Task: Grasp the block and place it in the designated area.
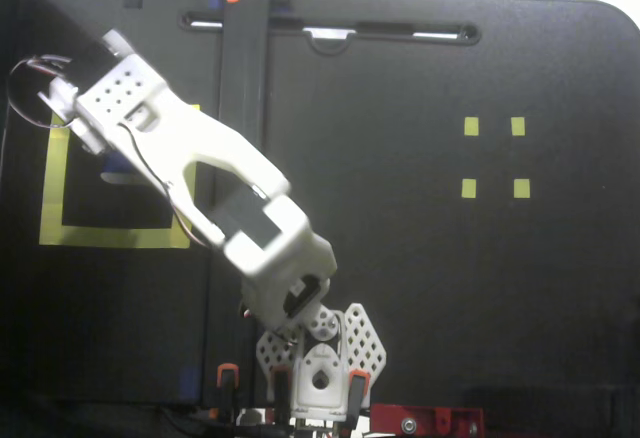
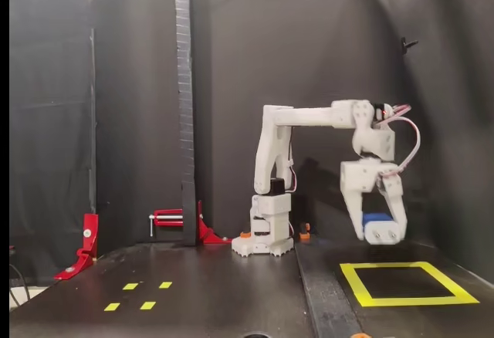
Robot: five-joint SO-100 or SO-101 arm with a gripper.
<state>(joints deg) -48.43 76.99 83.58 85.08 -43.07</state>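
In a fixed view from the side, my white gripper (image 2: 380, 230) hangs pointing down, shut on the dark-blue block (image 2: 375, 219). It is held a little above the far edge of the designated area (image 2: 408, 302), a yellow tape square with a black middle. Seen from above in the other fixed view, the arm reaches up and left across the designated area (image 1: 52, 193) and covers its top right part. Only a bluish sliver of the block (image 1: 118, 166) shows under the wrist there, and the fingertips are hidden.
Four tiny yellow tape squares (image 1: 494, 157) lie on the right of the black table, seen at the front left (image 2: 140, 295) from the side. A tall black post (image 2: 184, 106) stands beside the arm's base (image 2: 263, 245). Red clamps (image 2: 83, 247) sit at the left.
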